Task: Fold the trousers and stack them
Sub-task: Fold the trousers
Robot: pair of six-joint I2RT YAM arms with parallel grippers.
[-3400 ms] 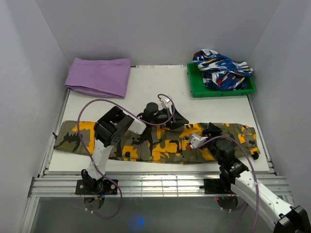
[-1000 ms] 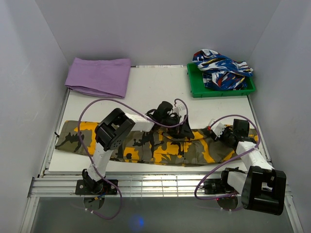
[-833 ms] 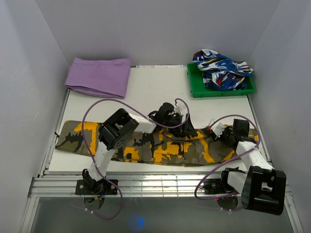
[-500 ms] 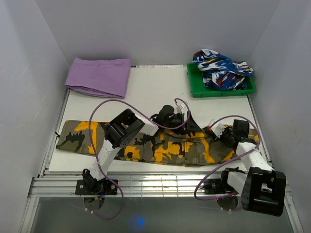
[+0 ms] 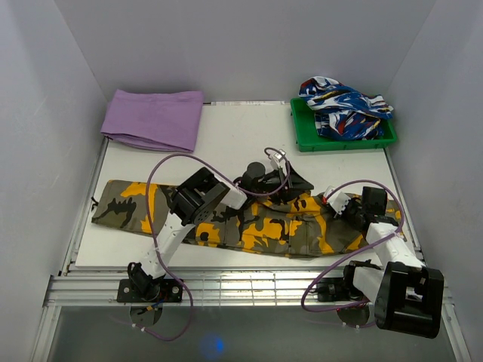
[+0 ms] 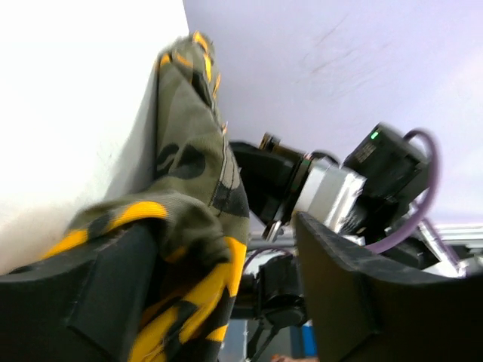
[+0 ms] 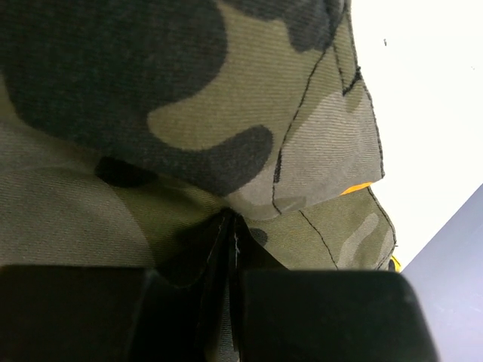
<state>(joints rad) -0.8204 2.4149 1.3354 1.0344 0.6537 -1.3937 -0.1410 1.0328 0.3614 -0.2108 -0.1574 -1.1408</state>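
**Trousers [image 5: 256, 226] lie along the near side, right end pinched**

The camouflage trousers run as a long, narrow band across the near part of the white surface [image 5: 226, 143], from its left edge almost to its right edge. The left leg end lies flat. The middle and right portions are bunched and creased.

The left end effector [image 5: 290, 185] sits over the far edge of the band, near its middle. In the wrist view its fingers [image 6: 106, 294] stand wide apart. A humped fold of olive and orange-yellow cloth lies between them, resting against one finger and clear of the other, so nothing is clamped.

The right end effector [image 5: 337, 205] is low at the right part of the band. Its wrist view shows the two fingers pressed together, with a fold of the fabric nipped in the seam between them.

At the far left a purple cloth [image 5: 155, 119] lies folded. At the far right a green tray [image 5: 343, 142] holds a crumpled blue, white and red garment [image 5: 343, 105]. Both are well apart from the trousers.
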